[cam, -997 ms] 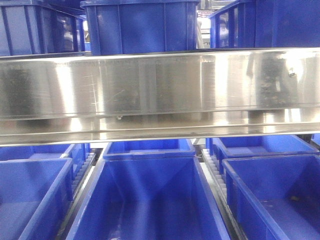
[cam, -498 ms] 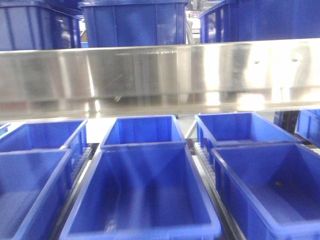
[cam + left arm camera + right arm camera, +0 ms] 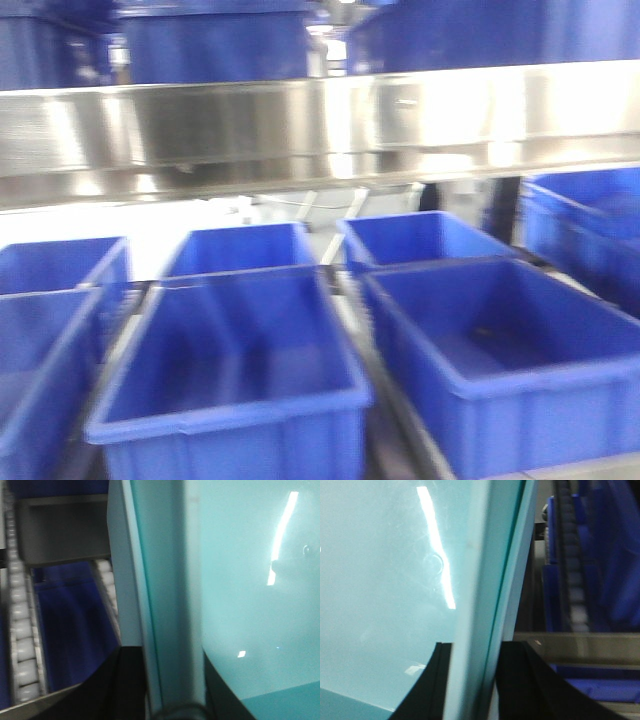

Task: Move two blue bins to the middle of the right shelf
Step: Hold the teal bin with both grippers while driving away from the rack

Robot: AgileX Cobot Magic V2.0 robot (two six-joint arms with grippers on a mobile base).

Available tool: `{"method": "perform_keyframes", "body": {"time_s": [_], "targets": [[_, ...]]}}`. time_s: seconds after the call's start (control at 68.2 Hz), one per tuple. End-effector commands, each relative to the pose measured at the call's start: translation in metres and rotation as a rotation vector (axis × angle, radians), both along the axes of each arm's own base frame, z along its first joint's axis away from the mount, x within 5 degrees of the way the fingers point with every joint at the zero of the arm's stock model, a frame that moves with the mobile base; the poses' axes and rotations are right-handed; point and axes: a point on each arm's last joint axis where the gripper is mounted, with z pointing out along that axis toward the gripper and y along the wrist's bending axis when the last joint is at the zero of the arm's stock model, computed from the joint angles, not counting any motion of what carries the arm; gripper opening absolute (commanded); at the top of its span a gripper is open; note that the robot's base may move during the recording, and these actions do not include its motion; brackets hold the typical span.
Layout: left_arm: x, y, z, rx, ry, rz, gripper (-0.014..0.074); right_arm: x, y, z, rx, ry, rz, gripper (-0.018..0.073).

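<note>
Blur smears the front view; left gripper point(image 3: 162, 680) and right gripper point(image 3: 472, 670) jaws pinch blue bin point(image 3: 250, 605) walls.

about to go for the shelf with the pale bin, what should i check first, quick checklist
1. Left end effector on the pale blue bin: ok, a finger each side of its wall.
2. Right end effector on the bin: ok, same hold.
3. Two bins in hand: cannot tell, each wrist view shows one wall.
4. Free space below the steel rail: not ok, royal-blue crates fill the near rows.
5. Front view sharp: not ok, blurred.
</note>
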Motion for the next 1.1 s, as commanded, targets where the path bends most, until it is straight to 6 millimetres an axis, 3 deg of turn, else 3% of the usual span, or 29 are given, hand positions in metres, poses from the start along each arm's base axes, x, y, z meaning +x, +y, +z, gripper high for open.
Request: {"method": "perform_keyframes", "body": {"time_s": [0.0, 1.085], "targets": [[-0.0053, 0.0006, 0.0225, -0.104, -0.134, 0.011, -0.0111, -0.0029, -0.0048, 0.0122, 0.021, -0.073, -0.015, -0.0154], [-0.0053, 0.0006, 0.0225, -0.104, -0.134, 0.011, -0.0111, -0.0029, -0.0048, 0.0122, 0.021, -0.073, -0.015, -0.0154]]}}
